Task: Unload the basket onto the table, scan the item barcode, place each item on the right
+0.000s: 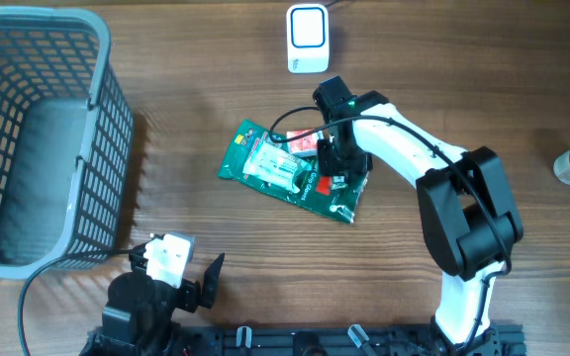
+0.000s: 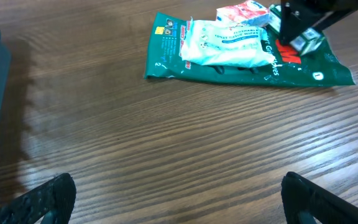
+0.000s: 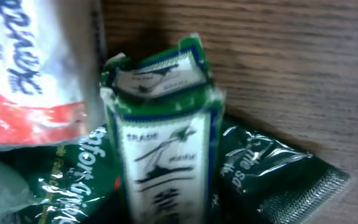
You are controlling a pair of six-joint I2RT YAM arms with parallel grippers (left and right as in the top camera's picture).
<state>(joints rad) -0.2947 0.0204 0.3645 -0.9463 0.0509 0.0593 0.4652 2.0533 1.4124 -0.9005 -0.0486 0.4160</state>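
Reached pickup step | found right end effector seemingly pinched on box, left end effector gaping, empty | needed next: lift, barcode turned toward scanner

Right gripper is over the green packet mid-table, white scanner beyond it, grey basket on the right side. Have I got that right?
Not quite: the grey basket stands on the left side, as the overhead view shows. The rest holds: the right gripper is over the green packet mid-table, with the white scanner beyond it.
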